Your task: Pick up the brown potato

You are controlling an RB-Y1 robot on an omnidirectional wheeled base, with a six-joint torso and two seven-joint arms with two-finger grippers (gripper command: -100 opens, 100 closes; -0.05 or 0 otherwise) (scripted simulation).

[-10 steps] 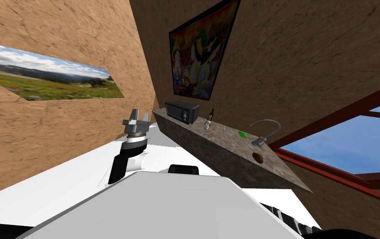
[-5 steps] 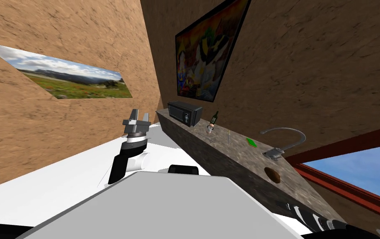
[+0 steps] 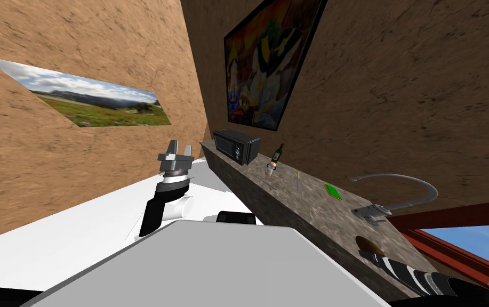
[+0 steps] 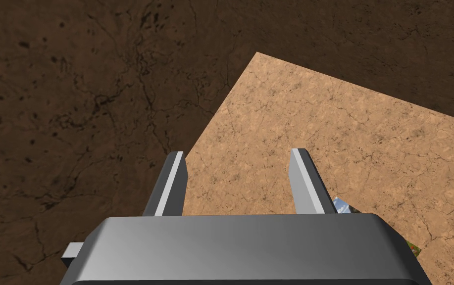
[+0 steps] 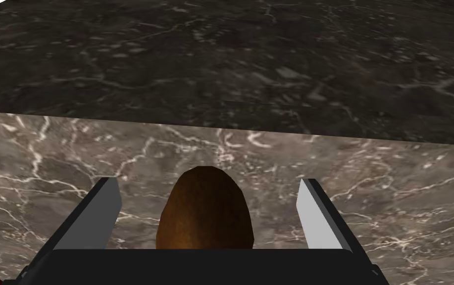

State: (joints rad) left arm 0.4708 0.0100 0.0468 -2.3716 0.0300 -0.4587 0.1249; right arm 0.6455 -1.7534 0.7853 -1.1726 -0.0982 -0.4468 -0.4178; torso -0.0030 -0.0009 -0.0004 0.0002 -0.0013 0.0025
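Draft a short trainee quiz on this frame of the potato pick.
1. True or false: the right gripper is shut on the brown potato.
2. Order along the counter, nearest the potato first: black oven, faucet, green bottle.
3. Fill in: the left gripper, raised away from the counter, is ____.
Key: 1 false, its fingers stand open on either side of the potato, with gaps. 2 faucet, green bottle, black oven. 3 open.
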